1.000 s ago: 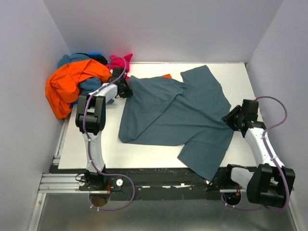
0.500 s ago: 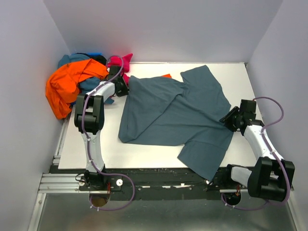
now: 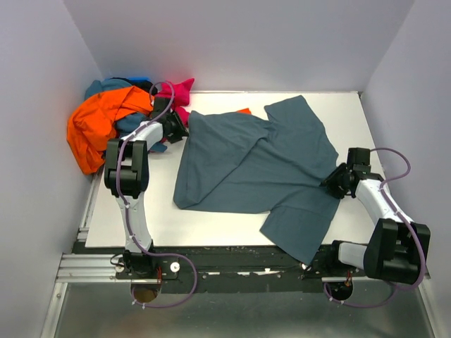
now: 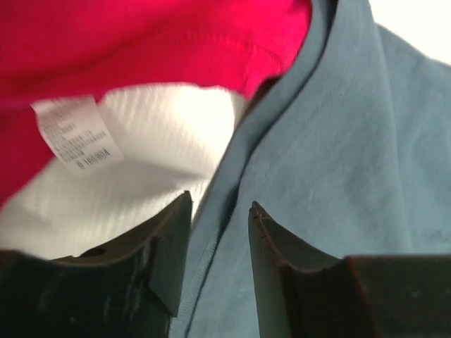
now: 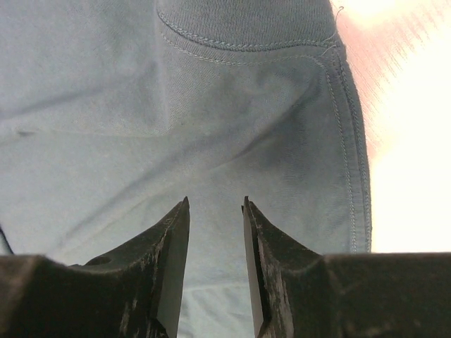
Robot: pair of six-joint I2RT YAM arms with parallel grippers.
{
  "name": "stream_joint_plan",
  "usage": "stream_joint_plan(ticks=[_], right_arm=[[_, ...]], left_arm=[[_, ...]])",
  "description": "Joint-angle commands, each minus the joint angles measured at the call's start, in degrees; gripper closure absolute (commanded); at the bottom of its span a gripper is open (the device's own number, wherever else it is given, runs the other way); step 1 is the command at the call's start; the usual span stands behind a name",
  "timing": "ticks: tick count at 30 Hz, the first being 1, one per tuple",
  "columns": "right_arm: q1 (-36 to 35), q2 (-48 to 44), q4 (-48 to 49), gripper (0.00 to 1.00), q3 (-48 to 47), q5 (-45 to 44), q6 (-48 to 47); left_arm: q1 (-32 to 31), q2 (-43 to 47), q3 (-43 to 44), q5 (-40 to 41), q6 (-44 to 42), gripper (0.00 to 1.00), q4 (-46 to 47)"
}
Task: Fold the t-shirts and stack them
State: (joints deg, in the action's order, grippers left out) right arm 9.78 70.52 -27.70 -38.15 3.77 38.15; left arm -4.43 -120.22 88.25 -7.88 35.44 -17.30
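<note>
Soft, wrinkled blue-grey t-shirt [image 3: 254, 162] with stitched hems on a white surface [image 3: 141, 218]; left end effector [image 4: 220, 204] at ten o'clock, right end effector [image 5: 215, 204] at three, both spread.

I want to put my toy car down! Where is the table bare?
Bare table lies at the near left, between the left arm and the grey shirt, and at the far right corner past its sleeve. The far left is crowded with piled shirts.

matt slate cloth shirt [image 3: 254, 162]; smooth white table [image 3: 162, 218].
</note>
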Motion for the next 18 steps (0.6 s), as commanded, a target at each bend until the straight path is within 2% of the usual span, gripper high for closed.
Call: stream_joint_plan(ticks=[1, 8, 18], right_arm=[[-0.2, 0.1, -0.8, 0.56, 0.2, 0.2, 0.4], [-0.2, -0.3, 0.1, 0.57, 0.8, 1.2, 0.4], [-0.2, 0.3, 0.3, 0.58, 0.4, 2.0, 0.1]], left_arm=[[-0.8, 2.9, -4.4, -4.9, 0.9, 0.49, 4.1], [-1.5, 0.5, -3.0, -6.8, 0.8, 0.54, 4.7], [-1.6, -4.1, 1.7, -8.7, 0.2, 0.59, 0.5]])
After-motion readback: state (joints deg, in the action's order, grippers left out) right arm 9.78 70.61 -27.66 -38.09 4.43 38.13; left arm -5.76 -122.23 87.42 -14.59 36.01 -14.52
